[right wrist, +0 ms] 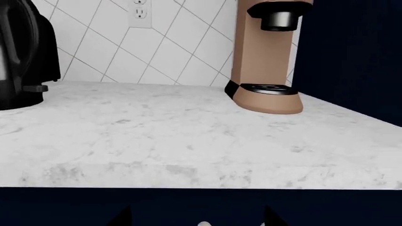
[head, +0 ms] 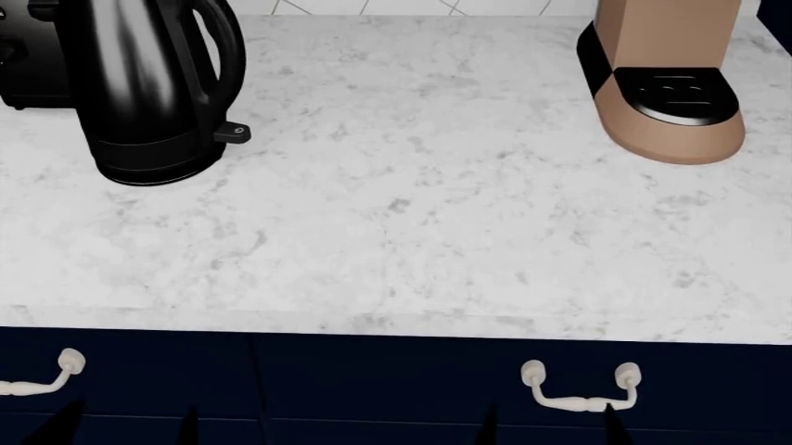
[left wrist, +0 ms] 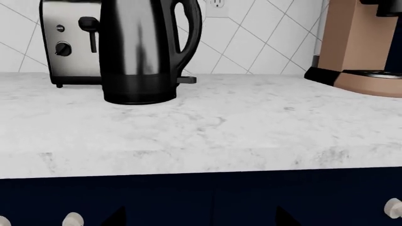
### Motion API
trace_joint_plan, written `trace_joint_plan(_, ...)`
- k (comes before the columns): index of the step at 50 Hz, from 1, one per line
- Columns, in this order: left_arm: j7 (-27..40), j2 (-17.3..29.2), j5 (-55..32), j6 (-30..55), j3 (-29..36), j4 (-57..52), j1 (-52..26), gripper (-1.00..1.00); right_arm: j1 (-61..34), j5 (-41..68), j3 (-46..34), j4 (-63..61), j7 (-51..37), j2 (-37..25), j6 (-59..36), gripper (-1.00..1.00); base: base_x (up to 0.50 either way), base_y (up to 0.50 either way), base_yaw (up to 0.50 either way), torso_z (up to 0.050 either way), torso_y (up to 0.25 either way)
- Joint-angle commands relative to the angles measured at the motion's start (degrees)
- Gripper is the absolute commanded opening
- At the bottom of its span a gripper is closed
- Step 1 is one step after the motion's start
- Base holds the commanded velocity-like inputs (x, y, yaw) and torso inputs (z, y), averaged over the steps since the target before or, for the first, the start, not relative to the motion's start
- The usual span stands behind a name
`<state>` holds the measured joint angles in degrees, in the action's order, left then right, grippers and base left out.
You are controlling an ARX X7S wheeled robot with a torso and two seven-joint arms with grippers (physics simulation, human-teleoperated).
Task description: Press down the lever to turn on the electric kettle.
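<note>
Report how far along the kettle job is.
Done: nothing visible yet. The electric kettle stands on the marble counter, its lever jutting from the base with nothing touching it. In hand: only the grippers' dark fingertips show at the bottom edge of the views, and both wrist cameras look at the counter from beyond its front edge, so at most an approach. Left: reach the lever and press it down.

A kitchen: marble counter point(head: 433, 232), tiled wall point(left wrist: 251, 42), toaster point(left wrist: 66, 44), coffee machine point(right wrist: 264, 56).

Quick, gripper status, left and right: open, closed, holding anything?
Left gripper: open, holding nothing.
Right gripper: open too, holding nothing.
Nothing touches the kettle or its lever.
</note>
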<state>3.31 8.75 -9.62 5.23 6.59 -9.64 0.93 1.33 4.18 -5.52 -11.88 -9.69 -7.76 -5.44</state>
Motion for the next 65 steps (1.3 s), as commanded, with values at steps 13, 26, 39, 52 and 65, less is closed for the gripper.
trace_joint_plan(13,1.4,3.9,-4.7,8.9,-0.4,-14.6,1.7,1.00,1.7,-0.1,-0.6,-13.6,-1.6,-2.8,-5.6,1.00,0.00,0.08,0.00,0.000,0.000)
trace_joint_plan(26,2.2,4.5,-5.1,8.8,0.0,-13.9,0.9,1.00,1.6,-0.1,-1.3,-12.9,-2.0,-3.2,-5.3,1.00,0.00,0.50,0.00,0.000,0.000)
trace_joint_plan(39,2.7,5.1,-5.1,8.3,0.8,-13.9,1.0,1.00,1.8,0.3,-2.1,-12.9,-2.1,-3.7,-5.0,1.00,0.00,0.50,0.00,0.000,0.000)
trace_joint_plan(52,1.4,5.9,-6.9,6.5,0.8,-14.0,1.0,1.00,0.1,3.9,-0.7,-12.9,-2.8,-4.0,-8.3,1.00,0.00,0.42,0.00,0.000,0.000)
trace_joint_plan(65,7.3,7.1,-11.0,22.5,-1.6,-22.5,-9.2,1.00,-3.9,3.2,-0.6,-20.4,-5.2,-6.5,-17.8,1.00,0.00,0.00,0.00,0.000,0.000)
